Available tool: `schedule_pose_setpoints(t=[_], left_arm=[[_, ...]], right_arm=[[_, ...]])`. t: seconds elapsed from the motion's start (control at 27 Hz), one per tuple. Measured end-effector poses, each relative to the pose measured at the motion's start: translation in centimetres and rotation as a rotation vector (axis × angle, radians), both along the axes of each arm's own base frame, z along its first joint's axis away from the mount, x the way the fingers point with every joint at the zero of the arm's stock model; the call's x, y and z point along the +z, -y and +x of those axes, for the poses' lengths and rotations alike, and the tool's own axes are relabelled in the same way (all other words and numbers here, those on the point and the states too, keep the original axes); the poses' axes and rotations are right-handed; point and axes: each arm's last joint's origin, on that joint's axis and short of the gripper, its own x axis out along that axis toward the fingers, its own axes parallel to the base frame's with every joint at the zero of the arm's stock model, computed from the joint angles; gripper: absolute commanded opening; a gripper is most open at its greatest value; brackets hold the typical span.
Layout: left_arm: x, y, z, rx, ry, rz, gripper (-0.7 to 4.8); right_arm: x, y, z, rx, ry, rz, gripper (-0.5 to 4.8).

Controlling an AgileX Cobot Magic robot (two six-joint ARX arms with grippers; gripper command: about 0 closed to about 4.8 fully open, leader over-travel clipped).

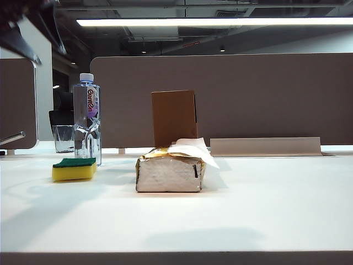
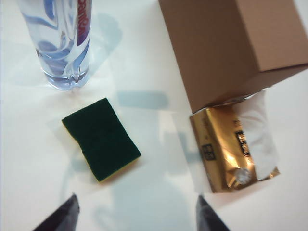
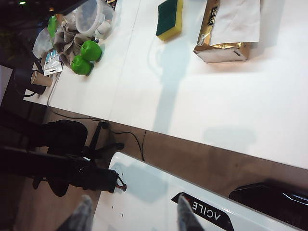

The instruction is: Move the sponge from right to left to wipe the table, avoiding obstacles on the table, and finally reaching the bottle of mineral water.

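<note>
Sponge parked by the bottle, both grippers empty

The sponge [image 1: 74, 169] lies flat on the table [image 1: 265, 210], just in front of the bottle [image 1: 86, 118] and well clear of the tissue pack [image 1: 170, 172] and box [image 1: 174, 117]. The left gripper [image 2: 137, 214] hangs above it, jaws wide apart and empty; the right gripper [image 3: 132, 214] sits off the front edge, part shut, nothing in it. I'd lift straight up so nothing gets bumped.

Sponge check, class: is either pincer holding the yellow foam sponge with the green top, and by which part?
Neither. The sponge lies free on the table; the left pincer hangs open above it, the right pincer part shut off-table.
</note>
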Motion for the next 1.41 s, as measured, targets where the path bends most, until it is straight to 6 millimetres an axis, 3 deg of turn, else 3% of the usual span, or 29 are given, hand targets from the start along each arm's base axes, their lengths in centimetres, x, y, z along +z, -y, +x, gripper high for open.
schedule_pose_setpoints(t=[0.22,0.33,0.52,1.11,1.41], left_arm=[[4.5,0.2,-6.1,-0.032,0.108,-0.027,3.11],[5.5,0.2,-8.0,-0.034,0.127,-0.028,3.11],[7.2,0.2,-12.9,-0.043,0.171,-0.018,3.10],[7.5,0.0,-21.9,0.059,0.343,0.057,3.10],[7.1,-0.4,-25.7,0.168,0.439,0.137,3.10]], right_arm=[[0.0,0.0,-0.6,0.001,0.020,0.000,2.28],[0.1,0.0,-0.8,0.001,0.028,0.000,2.28],[0.1,0.0,-1.0,0.001,0.036,0.000,2.28],[0.3,0.1,-0.9,-0.010,0.093,-0.039,2.28],[2.2,0.5,-2.1,-0.132,0.234,-0.194,2.29]])
